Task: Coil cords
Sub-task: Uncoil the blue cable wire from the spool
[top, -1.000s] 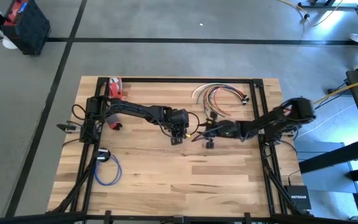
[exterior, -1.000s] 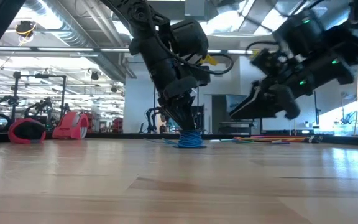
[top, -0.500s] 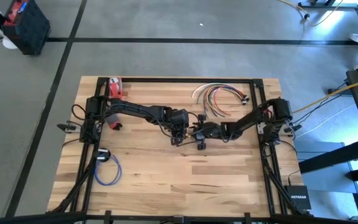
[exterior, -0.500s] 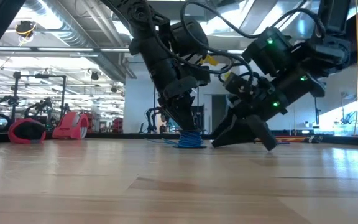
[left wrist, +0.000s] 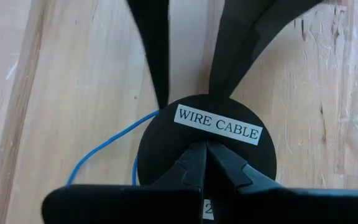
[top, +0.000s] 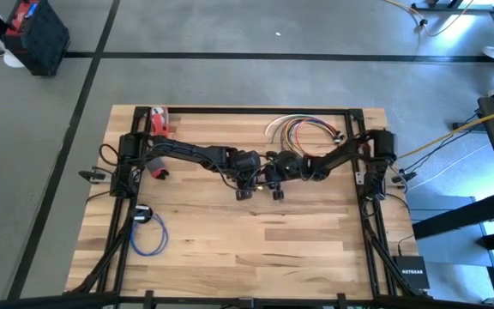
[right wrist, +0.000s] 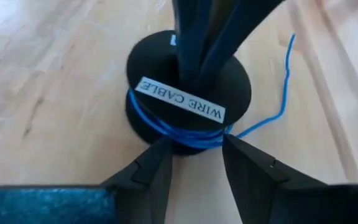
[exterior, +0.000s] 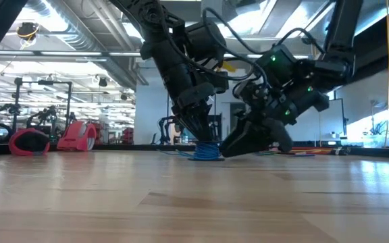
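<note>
Now R hand [right wrist: 194, 165] moved in, apart around blue cord [right wrist: 179, 134] spool [right wrist: 188, 93], L hand [left wrist: 205, 163] together atop it.

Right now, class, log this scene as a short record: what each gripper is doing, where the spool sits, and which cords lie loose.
left gripper: shut, tips on top of spool
right gripper: open, astride spool's blue cord
spool: black, labelled WIRE CABLE, mid table
blue cord: wound on spool, tail loose
loose cords: far edge
blue coil: near left
</note>
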Controlling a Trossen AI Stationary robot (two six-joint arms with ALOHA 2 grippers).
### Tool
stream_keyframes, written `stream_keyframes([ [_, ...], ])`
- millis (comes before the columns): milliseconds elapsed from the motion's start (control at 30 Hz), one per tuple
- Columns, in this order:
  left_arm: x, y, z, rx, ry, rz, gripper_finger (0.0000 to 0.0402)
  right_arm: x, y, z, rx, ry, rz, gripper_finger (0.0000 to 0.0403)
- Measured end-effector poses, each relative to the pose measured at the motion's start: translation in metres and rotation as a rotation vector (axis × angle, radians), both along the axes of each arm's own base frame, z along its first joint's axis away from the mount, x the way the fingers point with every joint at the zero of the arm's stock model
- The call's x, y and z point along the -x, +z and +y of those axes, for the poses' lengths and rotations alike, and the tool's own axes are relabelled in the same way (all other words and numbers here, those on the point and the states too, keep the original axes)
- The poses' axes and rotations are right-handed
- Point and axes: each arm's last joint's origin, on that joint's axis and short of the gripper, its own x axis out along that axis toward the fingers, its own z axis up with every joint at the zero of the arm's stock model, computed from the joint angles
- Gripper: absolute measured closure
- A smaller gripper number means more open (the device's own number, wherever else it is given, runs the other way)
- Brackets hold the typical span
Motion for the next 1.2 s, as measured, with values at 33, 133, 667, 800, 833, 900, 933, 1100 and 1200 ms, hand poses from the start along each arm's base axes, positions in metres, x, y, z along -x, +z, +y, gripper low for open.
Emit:
stream_keyframes([
  [33,0.000,0.000,0.000,0.000,0.000,-0.001,0.0401,-0.002,-0.003,-0.002,0.002,-0.008,0.003,0.0256],
  [133,0.001,-0.001,0.000,0.001,-0.001,0.011,0.0402,-0.011,-0.009,-0.004,-0.027,0.026,0.003,0.0256],
  [667,0.003,-0.001,-0.001,0.004,0.003,0.032,0.0402,-0.014,-0.009,-0.004,-0.022,0.002,0.108,0.0383],
  [800,0.002,-0.001,-0.001,0.005,0.002,0.029,0.0402,-0.004,0.006,-0.003,-0.026,-0.015,0.192,0.0398],
  [833,0.002,-0.001,-0.001,0.005,0.002,0.031,0.0402,-0.002,0.010,0.000,-0.029,-0.011,0.213,0.0398],
  [900,0.003,-0.001,-0.001,0.005,0.002,0.034,0.0402,0.005,0.018,0.004,-0.024,-0.020,0.256,0.0394],
  [933,0.003,-0.001,-0.001,0.005,0.002,0.036,0.0402,0.007,0.020,0.007,-0.014,-0.022,0.277,0.0393],
  [1100,0.003,-0.001,-0.001,0.006,0.002,0.043,0.0402,0.016,0.029,0.027,0.034,-0.005,0.361,0.0398],
  [1200,0.003,-0.001,-0.001,0.006,0.002,0.043,0.0402,0.016,0.030,0.036,0.079,-0.012,0.362,0.0395],
])
